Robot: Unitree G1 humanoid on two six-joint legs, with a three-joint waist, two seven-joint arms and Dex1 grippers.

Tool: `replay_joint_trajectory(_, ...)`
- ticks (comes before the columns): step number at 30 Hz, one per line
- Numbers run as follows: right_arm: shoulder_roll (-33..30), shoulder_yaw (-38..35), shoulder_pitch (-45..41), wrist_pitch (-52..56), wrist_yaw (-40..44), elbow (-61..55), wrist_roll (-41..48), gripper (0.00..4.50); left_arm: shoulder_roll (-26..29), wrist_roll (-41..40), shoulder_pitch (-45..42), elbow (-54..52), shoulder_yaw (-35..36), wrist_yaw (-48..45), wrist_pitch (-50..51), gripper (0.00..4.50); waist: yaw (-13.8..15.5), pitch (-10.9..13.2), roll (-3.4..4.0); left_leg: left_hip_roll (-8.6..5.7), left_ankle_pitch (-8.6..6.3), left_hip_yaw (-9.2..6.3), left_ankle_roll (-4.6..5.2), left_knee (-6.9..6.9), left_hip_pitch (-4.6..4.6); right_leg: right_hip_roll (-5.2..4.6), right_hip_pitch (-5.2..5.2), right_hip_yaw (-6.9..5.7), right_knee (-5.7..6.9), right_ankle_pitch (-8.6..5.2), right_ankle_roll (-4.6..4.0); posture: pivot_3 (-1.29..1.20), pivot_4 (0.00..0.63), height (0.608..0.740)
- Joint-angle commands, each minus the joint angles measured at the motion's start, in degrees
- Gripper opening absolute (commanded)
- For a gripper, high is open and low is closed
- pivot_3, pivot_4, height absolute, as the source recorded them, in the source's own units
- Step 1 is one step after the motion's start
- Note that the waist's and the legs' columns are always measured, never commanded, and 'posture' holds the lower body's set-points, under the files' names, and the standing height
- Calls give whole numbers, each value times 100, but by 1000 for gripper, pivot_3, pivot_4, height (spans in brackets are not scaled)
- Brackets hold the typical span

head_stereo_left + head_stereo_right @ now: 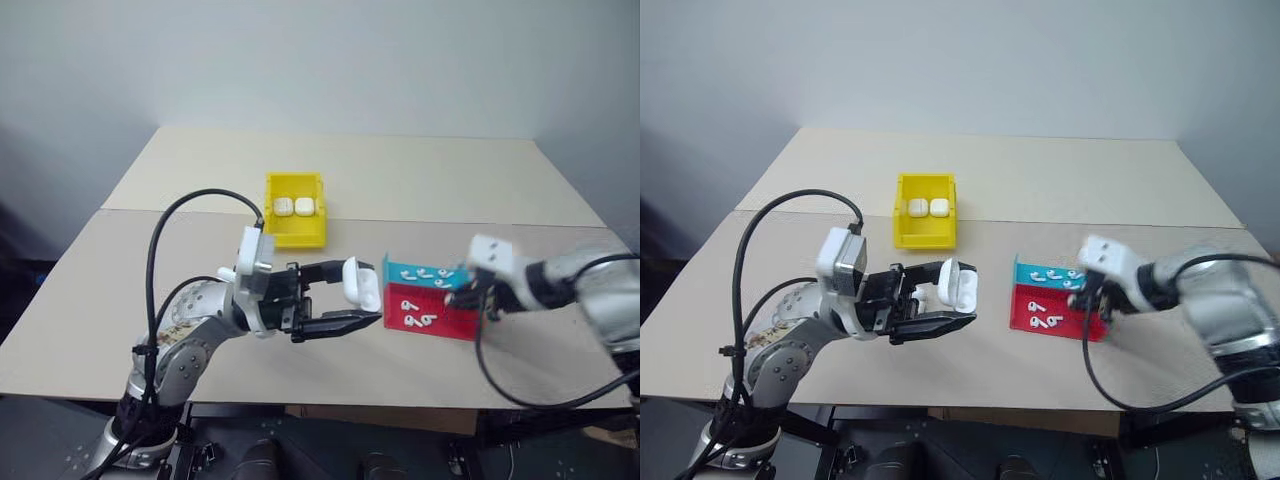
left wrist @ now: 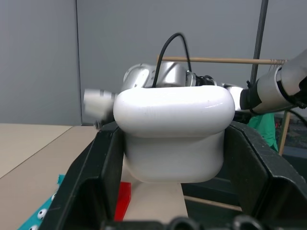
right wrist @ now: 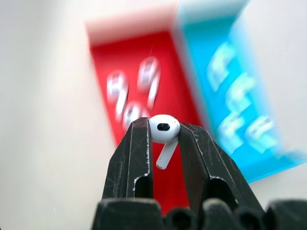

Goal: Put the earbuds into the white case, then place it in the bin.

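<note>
**Earbud lifted, case waiting open**

The right hand is clamped narrowly on one earbud, its head pinched between the fingertips and its stem hanging down, above the red tray. The left hand holds the white case above the front middle of the worktop, squeezed between its two fingers with the lid swung open.

By my reading, the step in hand is loading the case: one bud is picked and not yet seated. The next move calls for bringing that bud across to the open case, lining its stem up with a socket and lowering it in before letting go; a small misalignment could tip the bud out.

Counted: three earbuds lie on the red tray, and what look like four on the teal tray just behind it, both near the front right edge. The yellow bin sits in the middle of the worktop with two closed cases side by side inside.
</note>
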Motion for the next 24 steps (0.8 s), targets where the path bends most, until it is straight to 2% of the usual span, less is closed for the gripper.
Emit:
replay_joint_trajectory(1, 977, -1598, 206, 250, -566, -899, 1779, 616, -59, -164, -246, 50, 65, -131, 23, 2787, -12, -3, -1, 2, 0, -3, 0, 2, 3, 4, 6, -1, 0, 0, 0, 0, 150, 740)
replay_joint_trajectory(5, 1793, -2206, 298, 823, -1534, -1719, 3412, 616, -168, -84, -518, 298, -29, -291, -26, 2787, 0, -4, 3, -5, 0, -4, -1, 5, 1, -5, 8, -1, 2, 2, 4, 0, 150, 740)
replay_joint_trajectory(9, 2196, -2146, 375, 1058, -2489, -2261, 4820, 616, -268, 26, -787, 580, -69, -421, -65, 2787, 1, -4, 4, -4, 0, -5, 0, 3, 0, -4, 8, -4, 1, 2, 4, 0, 150, 740)
replay_joint_trajectory(11, 2300, -1921, 508, 1029, -2830, -2574, 5153, 616, -303, 71, -869, 675, -73, -446, -82, 2787, 1, -4, 4, -4, 0, -5, 0, 2, 0, -4, 7, -3, 0, 2, 4, 0, 150, 740)
replay_joint_trajectory(15, 2343, -1497, 688, 836, -3242, -2876, 5246, 616, -326, 115, -919, 739, -65, -489, -91, 2787, -7, -5, 5, -4, 0, -5, 0, 1, -1, -4, 5, -1, 0, 2, 4, 0, 150, 740)
replay_joint_trajectory(24, 2248, -836, 811, 333, -3575, -2860, 4451, 616, -364, 158, -920, 694, -30, -519, -59, 2787, -15, -5, 6, -4, 1, -6, 1, 2, -3, -2, 2, -2, 0, 2, 4, 0, 150, 740)
